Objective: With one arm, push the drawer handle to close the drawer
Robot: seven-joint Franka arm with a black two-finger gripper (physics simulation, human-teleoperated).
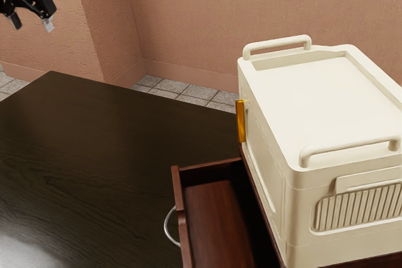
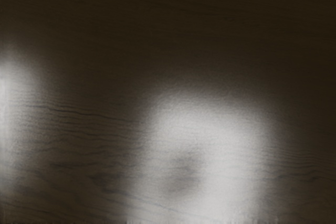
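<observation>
At the upper left of the exterior view, my gripper (image 1: 32, 24) hangs high over the far end of the table, its two fingertips apart with nothing between them. The reddish-brown wooden drawer (image 1: 217, 221) is pulled out beneath the cream-coloured box, toward the exterior view's left. A curved silver handle (image 1: 168, 225) sticks out from the drawer's front. A wide stretch of table separates my gripper from this handle.
The dark wooden table (image 1: 107, 167) shows wood grain and pale reflections in the wrist view. A large cream box (image 1: 314, 105) with rounded top rails stands above the drawer, with a small orange-yellow piece (image 1: 240, 121) on its side. Textured walls rise behind.
</observation>
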